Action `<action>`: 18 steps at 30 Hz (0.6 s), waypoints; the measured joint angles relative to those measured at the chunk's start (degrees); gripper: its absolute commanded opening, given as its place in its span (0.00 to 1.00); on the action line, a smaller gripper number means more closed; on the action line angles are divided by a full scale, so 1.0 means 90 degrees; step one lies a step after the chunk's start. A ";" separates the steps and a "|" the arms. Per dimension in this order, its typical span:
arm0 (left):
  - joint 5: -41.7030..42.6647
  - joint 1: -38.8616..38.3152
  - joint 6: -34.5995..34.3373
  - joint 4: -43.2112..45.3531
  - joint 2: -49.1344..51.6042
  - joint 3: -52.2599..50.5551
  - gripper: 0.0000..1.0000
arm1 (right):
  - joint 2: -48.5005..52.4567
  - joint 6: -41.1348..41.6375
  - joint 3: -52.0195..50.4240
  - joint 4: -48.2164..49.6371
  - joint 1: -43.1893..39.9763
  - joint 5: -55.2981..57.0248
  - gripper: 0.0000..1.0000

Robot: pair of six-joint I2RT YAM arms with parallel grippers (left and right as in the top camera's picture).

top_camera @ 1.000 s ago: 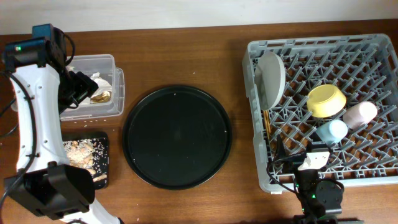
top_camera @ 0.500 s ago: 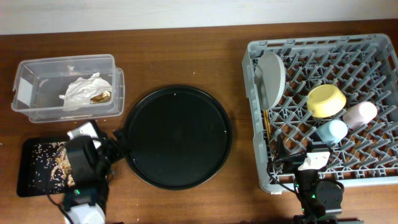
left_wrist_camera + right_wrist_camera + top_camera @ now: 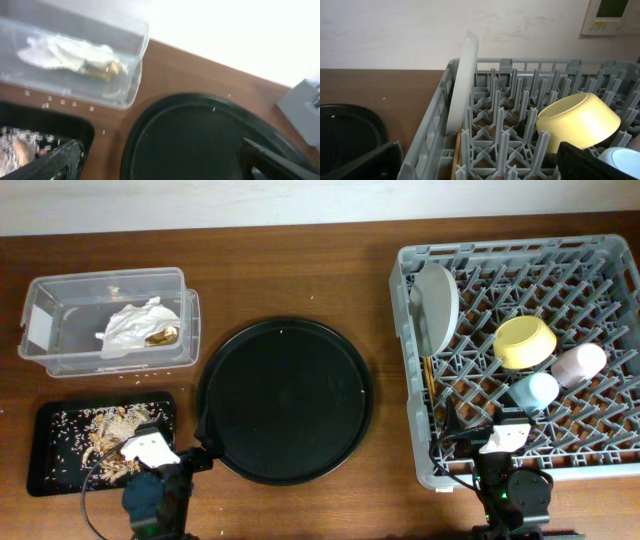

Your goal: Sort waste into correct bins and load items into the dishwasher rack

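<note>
The grey dishwasher rack (image 3: pixel 410 370) holds the pale plate (image 3: pixel 436 305) on edge, the yellow bowl (image 3: pixel 525 340), the pink cup (image 3: pixel 580 363), the blue cup (image 3: pixel 535 390) and the chopsticks (image 3: pixel 428 380). The clear tub (image 3: pixel 60 350) holds white tissue (image 3: pixel 128 325) and the brown-gold wrapper (image 3: pixel 163 336). The black rectangular tray (image 3: pixel 45 475) holds flaky food scraps (image 3: pixel 105 435). My left gripper (image 3: pixel 185 458) is open and empty, low between that tray and the round tray; it also shows in the left wrist view (image 3: pixel 160 167). My right gripper (image 3: pixel 480 167) is open and empty at the rack's near wall.
The large round black tray (image 3: pixel 285 400) lies mid-table, empty. A few crumbs lie on the wood below the tub. The left wrist view shows the tub (image 3: pixel 135 75), the round tray (image 3: pixel 200 135) and a corner of the rack (image 3: pixel 305 105).
My left arm has drawn back from over the clear tub to the table's front edge, beside the black rectangular tray. The right arm has not moved.
</note>
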 measured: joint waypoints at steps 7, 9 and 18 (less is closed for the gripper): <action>-0.0090 -0.0155 0.0053 -0.0012 -0.0444 0.0000 0.99 | 0.0002 0.0000 0.0000 0.0000 0.0000 0.0000 0.99; -0.0168 -0.0163 0.0464 -0.0019 -0.0444 0.0000 0.99 | 0.0002 0.0000 0.0000 0.0000 0.0000 0.0000 0.99; -0.1020 -0.0901 0.2215 -0.0107 -0.0444 0.0000 0.99 | 0.0000 0.0000 0.0000 0.0000 0.0000 0.0000 0.99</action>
